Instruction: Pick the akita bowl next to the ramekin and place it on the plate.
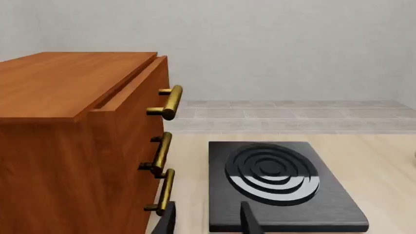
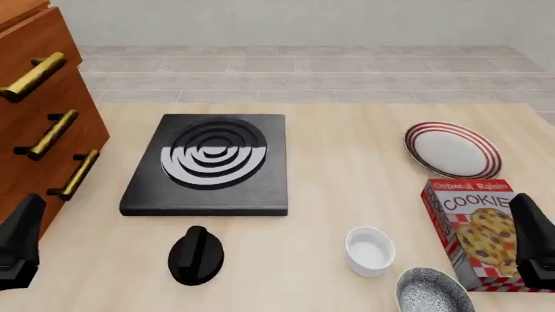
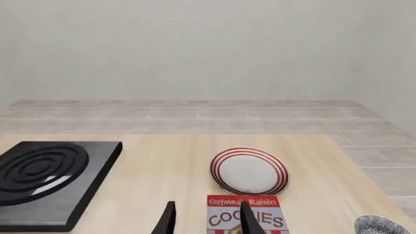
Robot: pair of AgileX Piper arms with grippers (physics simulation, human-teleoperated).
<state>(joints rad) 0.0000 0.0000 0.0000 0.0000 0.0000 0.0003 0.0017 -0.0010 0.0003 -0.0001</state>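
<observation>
The bowl (image 2: 431,290) sits at the table's near edge, partly cut off, just beside the one ramekin (image 2: 370,250) and the cookie box (image 2: 477,231). One plate (image 2: 451,149) lies beyond the box. The left gripper (image 1: 206,222) and right gripper (image 3: 206,219) show only fingertips, parted, holding nothing.

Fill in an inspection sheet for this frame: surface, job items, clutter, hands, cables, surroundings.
Surface: light wooden table, flat.
Job items: akita bowl at the near edge, beside the ramekin, apart from it; plate further back on the right, bare.
Clutter: cookie box between plate and bowl; black stove plate; black knob; wooden drawer cabinet on the left.
Hands: left hand and right hand open, holding nothing.
Cables: nothing seen.
Surroundings: tiled floor, pale wall.
</observation>
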